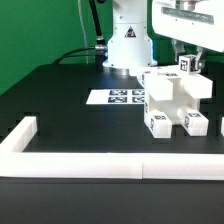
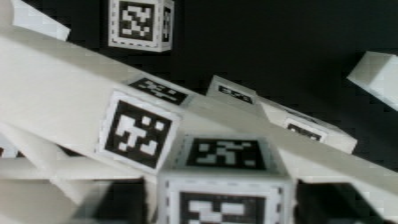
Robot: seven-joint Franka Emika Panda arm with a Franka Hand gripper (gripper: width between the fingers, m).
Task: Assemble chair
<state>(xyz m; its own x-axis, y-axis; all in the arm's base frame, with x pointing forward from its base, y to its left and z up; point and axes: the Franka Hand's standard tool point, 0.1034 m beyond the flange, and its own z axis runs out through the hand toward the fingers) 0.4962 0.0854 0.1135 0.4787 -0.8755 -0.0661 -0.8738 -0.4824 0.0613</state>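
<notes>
The gripper (image 1: 190,58) hangs low over the top of the chair (image 1: 176,98). Its tips are down by a small tagged block (image 1: 187,65) at the chair's highest spot. The gripper is partly open and has hold of that block: the dark tips are closed on its sides. The wrist view shows both fingertips, one on each side of the block, and white bars and tags (image 2: 139,128) very close up.

Right under the gripper the chair lies on its side on the table (image 1: 60,100), and its short legs (image 1: 160,123) point toward the exterior camera. It looks mostly built, with the seat and frames joined into one lump.

My guess is that the step in hand is the top block: pushing it home or letting it go. To do this well, the gripper should keep straight above the block and go only up or down, never sideways. A side push could tip the chair (it lies on its side). If the gripper lets go, it should open fully before it lifts, so that the block is not dragged up. If the block is not all the way in, a slow, even press is best.

Farther out, on the exterior view's left of the gripper, lies the marker board (image 1: 118,97), a little apart from the chair. Farthest from the gripper, the wall (image 1: 90,160) runs along the table's edge, well apart from the chair.
</notes>
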